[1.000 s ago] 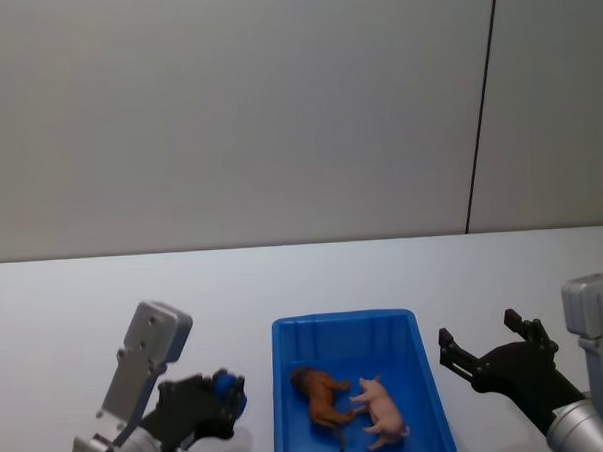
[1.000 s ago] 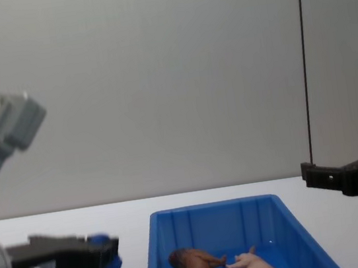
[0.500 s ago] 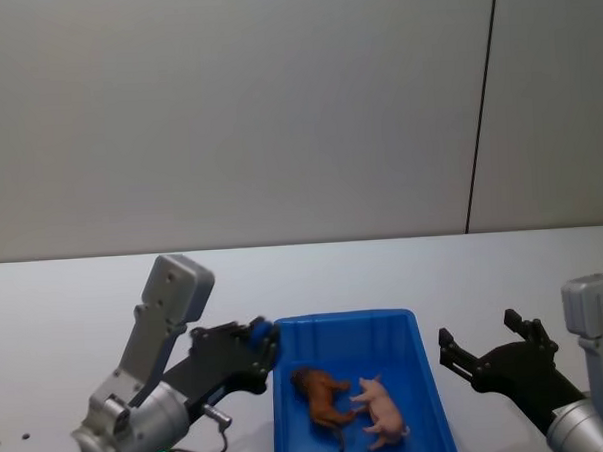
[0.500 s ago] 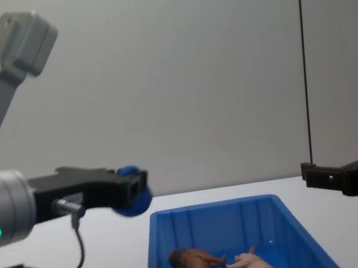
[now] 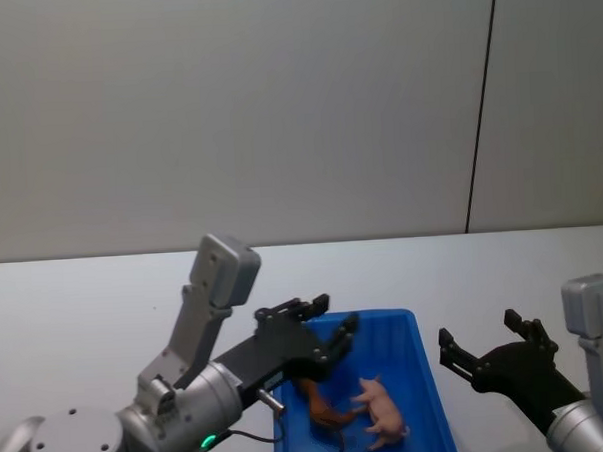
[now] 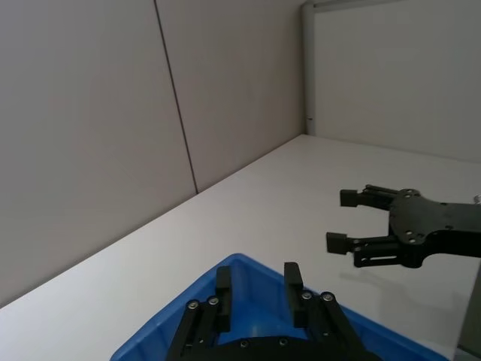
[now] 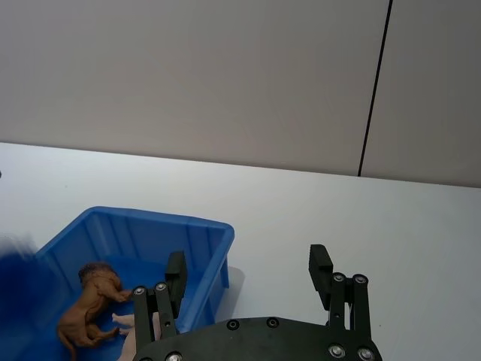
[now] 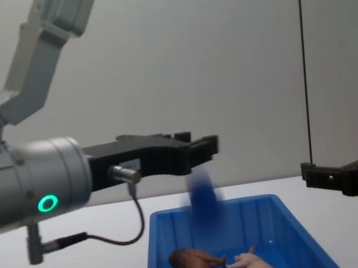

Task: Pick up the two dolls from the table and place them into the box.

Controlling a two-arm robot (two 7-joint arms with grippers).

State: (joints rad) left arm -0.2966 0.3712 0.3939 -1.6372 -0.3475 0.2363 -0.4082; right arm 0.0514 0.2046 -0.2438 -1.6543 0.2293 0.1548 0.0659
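While our left gripper hangs over the box with its fingers partly open, a dark-blue ball is blurred in mid-air just below it. In the box the reddish-brown doll and the pink doll touch. Our right gripper waits beside the box, fingers wide apart, above the table.

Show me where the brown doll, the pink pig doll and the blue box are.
Brown doll [image 5: 322, 405], head view, on its body.
Pink pig doll [image 5: 383, 415], head view, on its back.
Blue box [image 8: 285, 210], chest view, on its right rim.
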